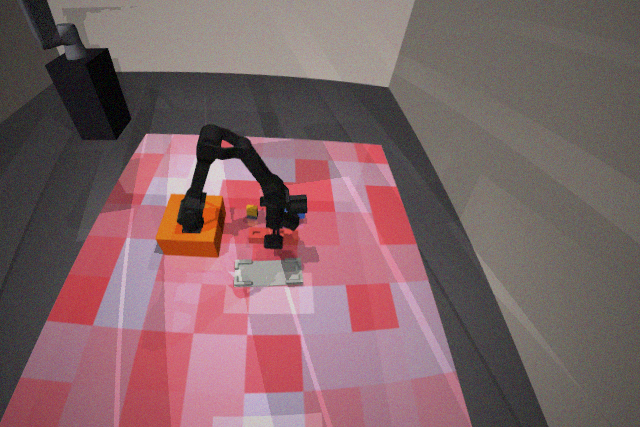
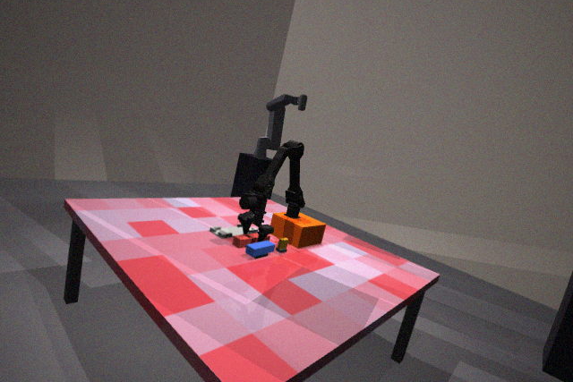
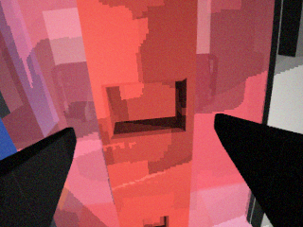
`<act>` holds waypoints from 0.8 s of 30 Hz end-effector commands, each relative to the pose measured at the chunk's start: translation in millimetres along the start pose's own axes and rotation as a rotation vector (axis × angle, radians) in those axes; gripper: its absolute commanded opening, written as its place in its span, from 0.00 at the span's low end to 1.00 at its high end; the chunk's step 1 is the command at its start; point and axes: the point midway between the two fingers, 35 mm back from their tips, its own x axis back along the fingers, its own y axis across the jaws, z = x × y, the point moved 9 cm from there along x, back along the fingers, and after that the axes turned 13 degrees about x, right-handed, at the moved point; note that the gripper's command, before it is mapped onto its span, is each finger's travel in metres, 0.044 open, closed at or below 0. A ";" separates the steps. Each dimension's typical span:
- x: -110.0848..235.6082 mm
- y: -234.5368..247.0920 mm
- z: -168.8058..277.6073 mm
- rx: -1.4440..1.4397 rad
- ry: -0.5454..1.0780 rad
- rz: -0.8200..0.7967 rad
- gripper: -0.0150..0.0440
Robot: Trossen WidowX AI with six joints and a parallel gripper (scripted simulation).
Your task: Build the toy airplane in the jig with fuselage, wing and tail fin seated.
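Observation:
The red fuselage (image 1: 255, 234) (image 2: 241, 241) (image 3: 118, 57) lies flat on the table, outside the cradle. In the wrist view it runs lengthwise between my fingers, with a square socket (image 3: 147, 110) on top. My gripper (image 1: 272, 241) (image 2: 255, 228) (image 3: 146, 127) is open and empty, pointing down just above the fuselage with one finger on each side. The grey jig (image 1: 267, 272) (image 2: 226, 231) (image 3: 289, 104) lies empty just in front of the fuselage. The blue wing (image 2: 260, 248) (image 1: 302, 216) lies behind the gripper, mostly hidden in the top view. The yellow tail fin (image 1: 251, 211) (image 2: 282, 244) stands near the arm's base.
The arm stands on an orange block (image 1: 199, 244) (image 2: 301, 230) to the left of the parts. A dark cabinet with a grey camera arm (image 1: 87, 91) (image 2: 247, 174) stands off the table's far corner. The table top (image 1: 206, 360) is a red and pink patchwork.

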 end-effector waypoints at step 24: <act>0.0 0.3 0.5 0.004 0.004 -0.006 0.29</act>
